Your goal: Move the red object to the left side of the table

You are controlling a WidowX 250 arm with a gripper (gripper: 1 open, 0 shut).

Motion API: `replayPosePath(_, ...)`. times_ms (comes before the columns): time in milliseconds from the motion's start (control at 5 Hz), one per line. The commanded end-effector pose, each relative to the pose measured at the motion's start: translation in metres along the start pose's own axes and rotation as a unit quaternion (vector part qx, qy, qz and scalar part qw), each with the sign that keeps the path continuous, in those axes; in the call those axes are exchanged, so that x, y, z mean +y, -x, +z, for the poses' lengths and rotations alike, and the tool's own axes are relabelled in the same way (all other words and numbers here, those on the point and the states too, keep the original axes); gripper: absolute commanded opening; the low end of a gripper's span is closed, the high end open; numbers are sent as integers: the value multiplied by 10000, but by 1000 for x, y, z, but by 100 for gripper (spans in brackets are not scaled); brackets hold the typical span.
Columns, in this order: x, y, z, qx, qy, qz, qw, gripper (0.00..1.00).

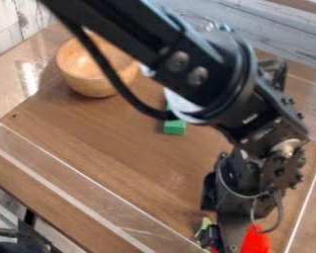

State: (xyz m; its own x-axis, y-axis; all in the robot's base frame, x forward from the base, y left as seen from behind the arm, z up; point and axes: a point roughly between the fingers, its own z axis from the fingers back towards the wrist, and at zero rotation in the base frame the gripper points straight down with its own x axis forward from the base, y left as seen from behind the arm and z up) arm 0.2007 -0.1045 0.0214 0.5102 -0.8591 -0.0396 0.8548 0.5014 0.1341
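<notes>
I count one wooden bowl [90, 67] at about ten o'clock, one green block [176, 126] near the centre, and one red object [257, 240] at five o'clock, right by the near edge of the table [82, 158]. My gripper [233, 232] hangs over that red object; I cannot tell how wide its jaws stand. Bare brown wood lies open toward nine o'clock, bounded by a clear glossy border [68, 203].
</notes>
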Motion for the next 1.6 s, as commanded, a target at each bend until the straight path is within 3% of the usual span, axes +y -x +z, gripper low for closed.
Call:
replayPosePath(0,13,-2,0,1,1,458,9989,0)
replayPosePath(200,26,3,21,343,-14,734,9967,0)
replayPosePath(400,37,17,43,486,-33,600,9970,0)
replayPosePath(600,42,34,59,342,-32,424,9985,0)
replayPosePath(800,26,33,63,6,37,201,9998,0)
replayPosePath(1000,7,22,69,-59,10,210,9998,0)
replayPosePath(1200,-7,15,74,-228,153,406,9988,0)
replayPosePath(1400,-11,16,77,-240,210,471,9984,100)
